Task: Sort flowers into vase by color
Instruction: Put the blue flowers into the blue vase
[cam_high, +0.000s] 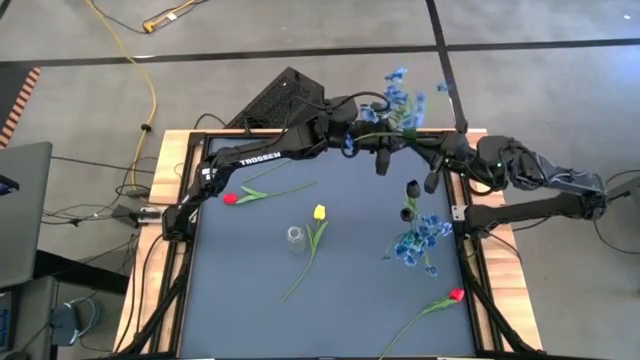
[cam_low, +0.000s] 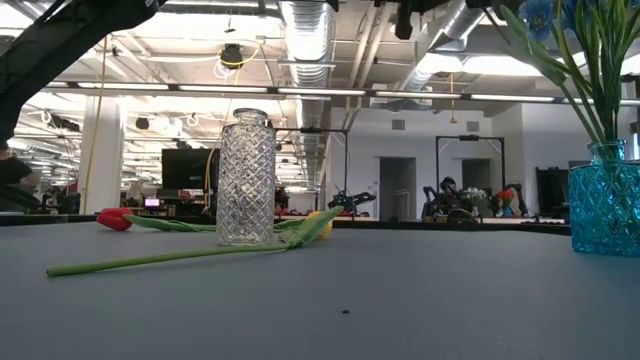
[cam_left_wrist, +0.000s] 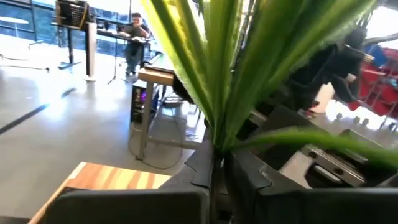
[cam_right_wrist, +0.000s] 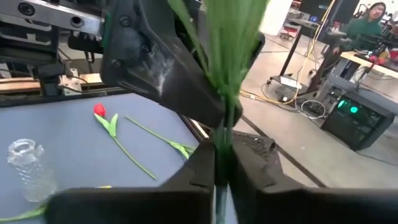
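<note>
A bunch of blue flowers on green stems hangs in the air over the table's far edge, between both arms. My left gripper comes from the left and my right gripper from the right, and both are shut on its stems. More blue flowers stand in a blue vase at the right. A clear glass vase stands mid-table. A yellow tulip lies beside it on the table. One red tulip lies at the left, another at the near right. My left gripper pinches the bunch's green stems between its two fingers, reaching level from the table's left. The leaves fan out beyond the fingers. The bunch is clear of the table. My right gripper pinches the same green stems between its two fingers, reaching about level from the table's right. My left gripper stands close beyond it on the same bunch. The stems run on past the fingers, clear of the table.
The dark table top has a wooden frame around it. Cables and a dark case lie on the floor beyond the far edge. There is free room at the near left of the table.
</note>
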